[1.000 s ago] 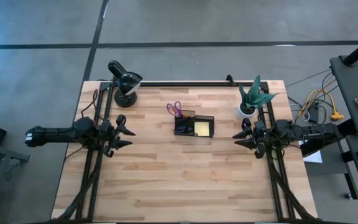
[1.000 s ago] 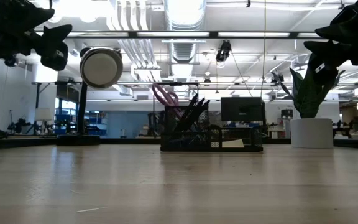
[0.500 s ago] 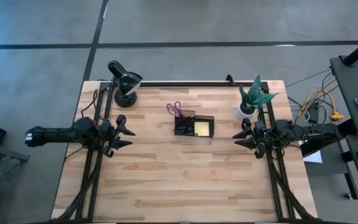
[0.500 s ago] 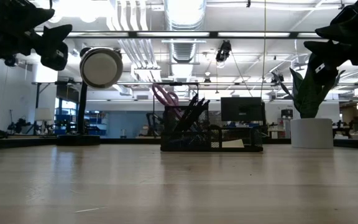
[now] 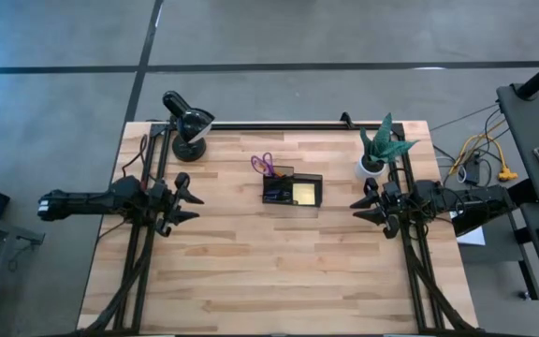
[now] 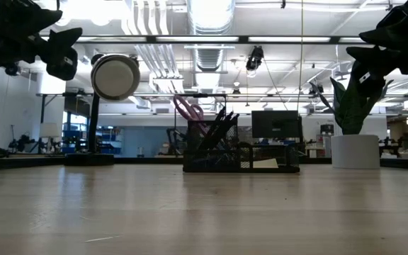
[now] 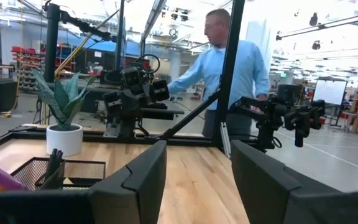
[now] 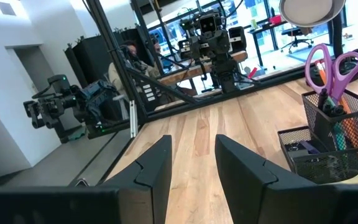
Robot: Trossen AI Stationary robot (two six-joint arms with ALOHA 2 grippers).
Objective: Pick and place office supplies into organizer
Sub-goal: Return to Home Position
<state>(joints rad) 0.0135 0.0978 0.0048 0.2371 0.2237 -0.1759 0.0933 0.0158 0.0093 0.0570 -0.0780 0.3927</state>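
The organizer (image 5: 292,190), a dark mesh box, stands on its base at the middle of the wooden table. Purple-handled scissors (image 5: 264,165) and pens stick up from its tall compartment (image 6: 214,138), and a yellow sticky-note pad (image 5: 304,195) lies in its low part. My left gripper (image 5: 195,206) hovers open above the table's left side, level, pointing at the organizer from well off. My right gripper (image 5: 356,211) hovers open at the right side, facing it. Nothing is between the fingers in either wrist view (image 7: 197,180) (image 8: 194,165).
A black round-headed desk lamp (image 5: 187,122) stands at the far left corner and a green potted plant (image 5: 380,148) at the far right. Bare wood (image 5: 269,271) lies between the organizer and the near edge. A person (image 7: 229,68) stands in the room beyond the table.
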